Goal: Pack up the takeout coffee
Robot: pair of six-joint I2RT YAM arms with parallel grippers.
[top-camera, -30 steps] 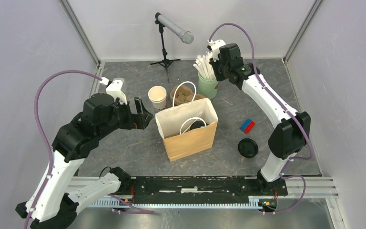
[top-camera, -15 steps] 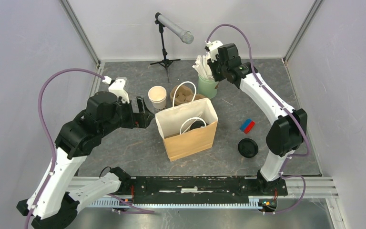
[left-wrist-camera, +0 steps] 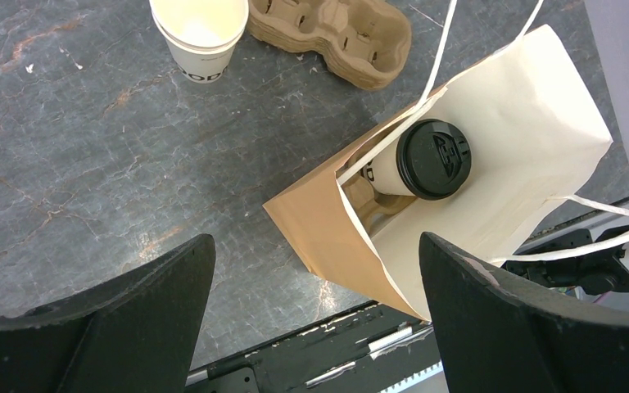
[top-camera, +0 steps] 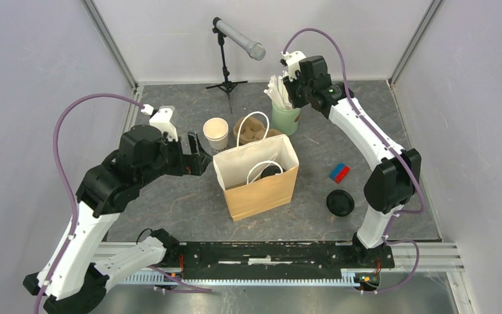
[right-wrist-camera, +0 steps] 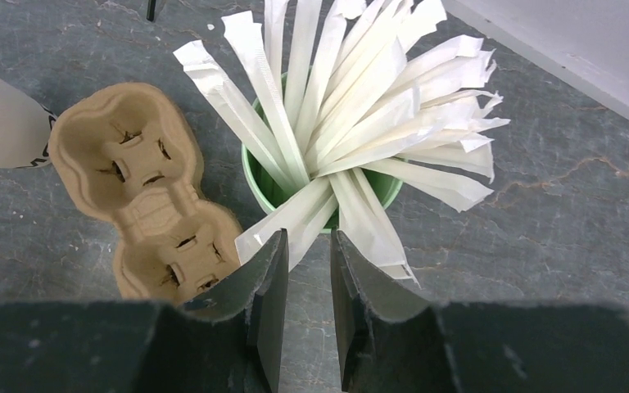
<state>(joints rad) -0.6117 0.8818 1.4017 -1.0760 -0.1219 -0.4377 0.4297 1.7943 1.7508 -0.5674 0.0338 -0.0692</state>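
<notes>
Takeout coffee (left-wrist-camera: 430, 160) stands lidded inside the paper bag (left-wrist-camera: 532, 123) mid-table, so the step looks like fetching one of the wrapped straws (right-wrist-camera: 352, 106) from the green cup (right-wrist-camera: 255, 176) near the far edge: pinch a single wrapper low and lift straight. The right gripper (right-wrist-camera: 309, 237) hangs there, jaws narrowly apart, apparently gripping nothing. The left gripper (left-wrist-camera: 315, 241) is spread wide, empty, left of the bag.

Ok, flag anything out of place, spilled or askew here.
No spill or damage shows. The takeout coffee sits lidded inside the paper bag. Two strays: a loose black lid lies cupless on the table right of the bag, and a red-and-blue block lies near it.
</notes>
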